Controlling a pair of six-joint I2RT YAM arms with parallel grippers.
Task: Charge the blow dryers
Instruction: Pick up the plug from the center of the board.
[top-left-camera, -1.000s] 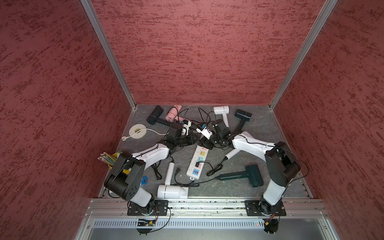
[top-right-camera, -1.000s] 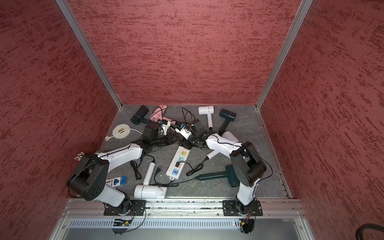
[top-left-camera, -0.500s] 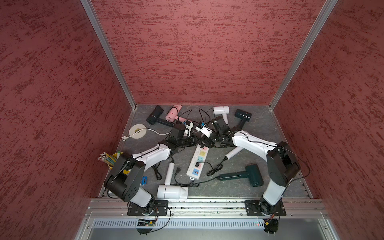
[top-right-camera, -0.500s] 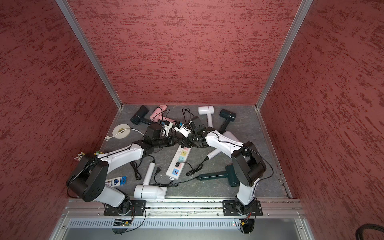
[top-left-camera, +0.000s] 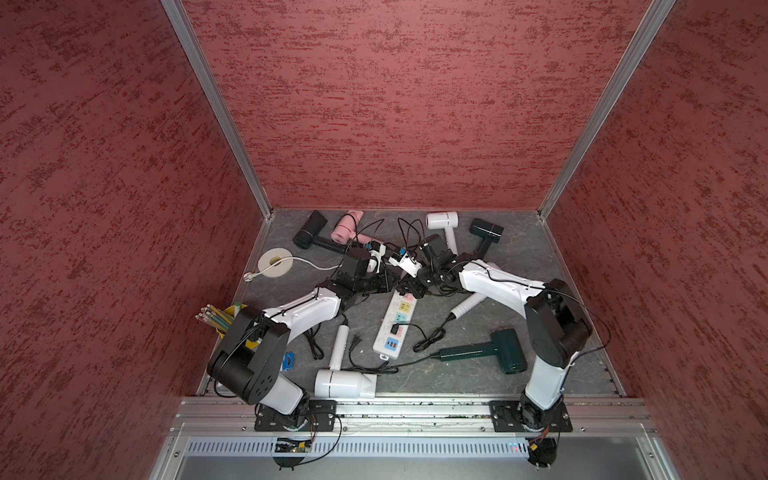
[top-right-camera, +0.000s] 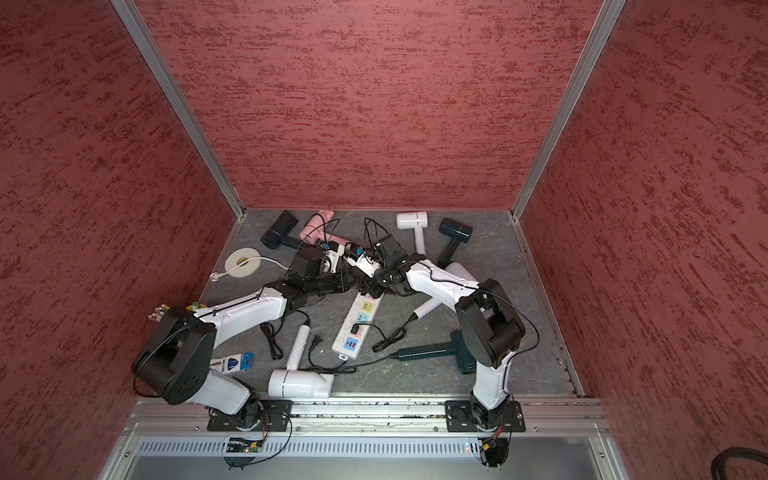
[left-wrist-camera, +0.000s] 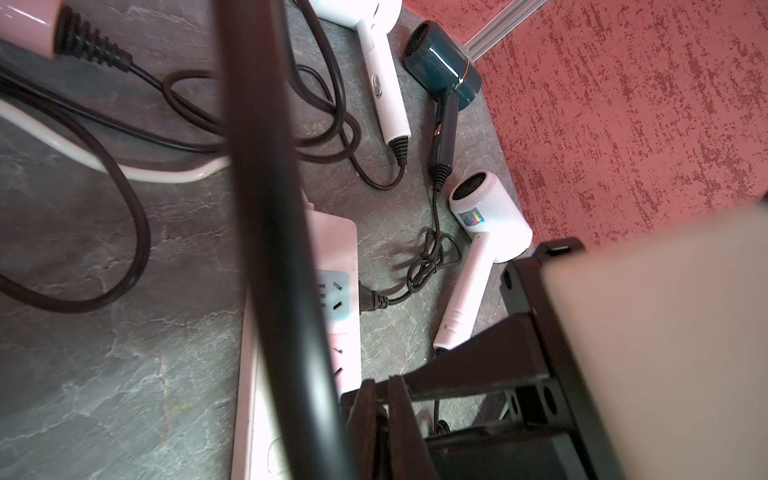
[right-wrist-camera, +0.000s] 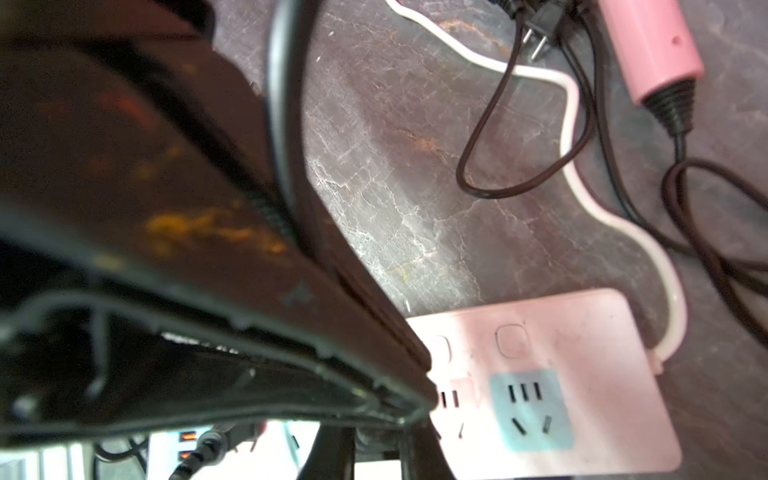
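Left gripper (top-left-camera: 385, 286) and right gripper (top-left-camera: 410, 288) meet over the far end of the power strip (top-left-camera: 392, 328), at the middle of the counter (top-left-camera: 536, 257). Both sets of fingers are pressed shut. A black cord (left-wrist-camera: 266, 208) runs up to the left fingers; pinched or not, cannot tell.

Blow dryers lie scattered: pink dryer (top-left-camera: 347, 224) toward the far-left corner, dark green dryer (top-left-camera: 505, 351) near the right edge.

Judgement: square the prongs over the free blue socket (right-wrist-camera: 530, 409), push straight down, brace the strip.

Cords crowd the far side; open room lies toward the right edge.

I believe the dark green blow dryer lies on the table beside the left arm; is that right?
Not quite: the dark green blow dryer lies on the table beside the right arm, as a top view shows.
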